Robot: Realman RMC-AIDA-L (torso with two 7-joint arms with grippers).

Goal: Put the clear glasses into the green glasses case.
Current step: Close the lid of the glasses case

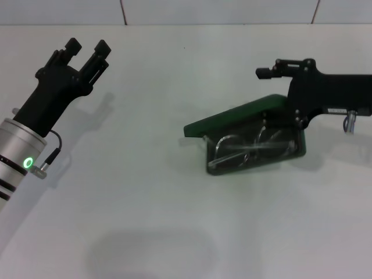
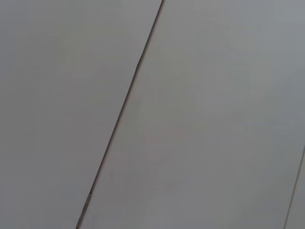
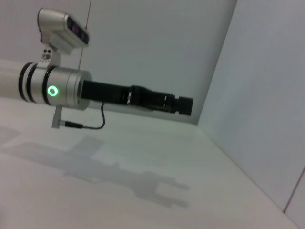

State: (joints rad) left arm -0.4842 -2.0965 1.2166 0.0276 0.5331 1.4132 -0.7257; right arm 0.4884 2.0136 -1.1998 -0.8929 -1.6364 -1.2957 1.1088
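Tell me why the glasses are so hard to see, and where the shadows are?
Head view: the clear glasses are see-through, showing only as pale glints inside the open green glasses case; a soft shadow of the left gripper falls on the table. Right wrist view: that arm's shadow stretches across the table.

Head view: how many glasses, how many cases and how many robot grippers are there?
Clear glasses: 1, lying inside the case
Green glasses case: 1, lid open
Grippers: 2, left gripper and right gripper
Total: 4
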